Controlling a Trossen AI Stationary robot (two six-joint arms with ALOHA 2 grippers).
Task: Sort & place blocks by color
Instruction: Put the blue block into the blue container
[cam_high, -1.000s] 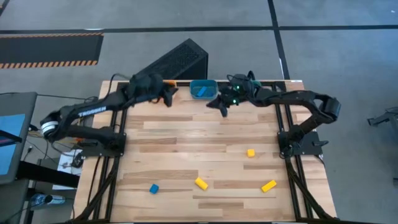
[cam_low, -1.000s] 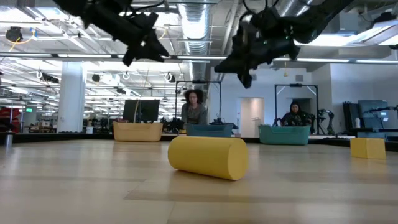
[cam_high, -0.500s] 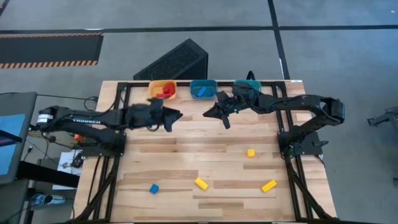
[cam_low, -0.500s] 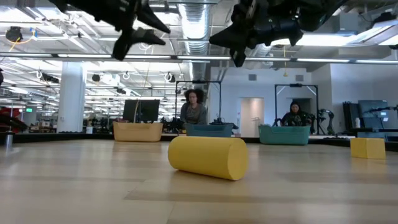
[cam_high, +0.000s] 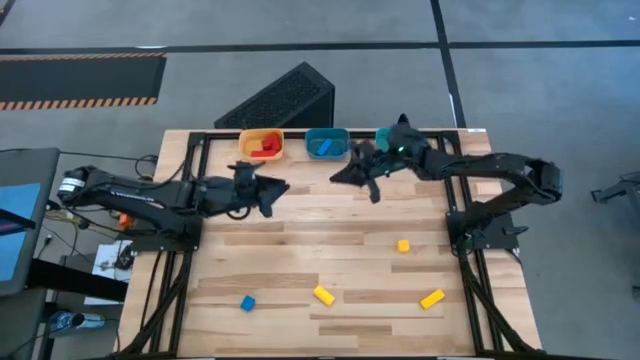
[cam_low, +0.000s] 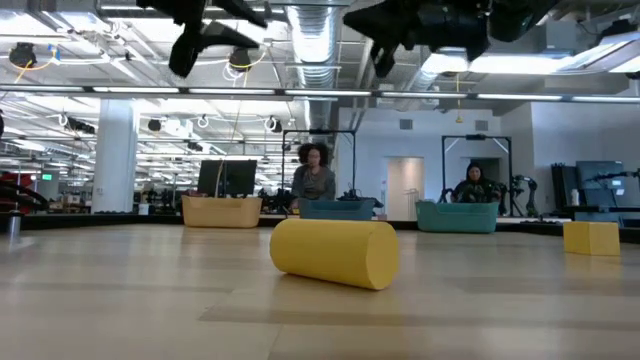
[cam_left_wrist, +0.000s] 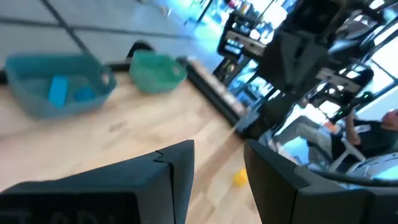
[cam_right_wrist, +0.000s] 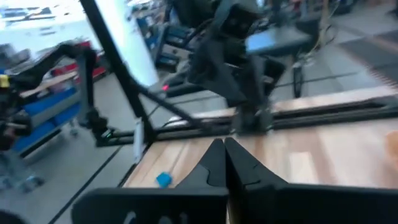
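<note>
Counting from the left side, can find one blue block lying loose near the front edge of the wooden table, well apart from every bin, so not yet sorted. Further back, can see the orange bin at the far edge, already holding red blocks. Just in front of it, can note the left gripper hovering over bare wood with fingers spread apart and nothing between them. Moving on, can find a yellow block loose near the front edge, and behind it the blue bin holding blue blocks, two of them by the left wrist view. Next to that bin, can see the right gripper raised above the table, fingers pressed together and gripping nothing. Beside it, can make out the teal bin, partly hidden under the right arm; it looks empty inside. Farther right, can count a yellow cube and a yellow bar, both loose. By this, would judge red as done, blue as missing one, and yellow, three pieces, as not started.
</note>
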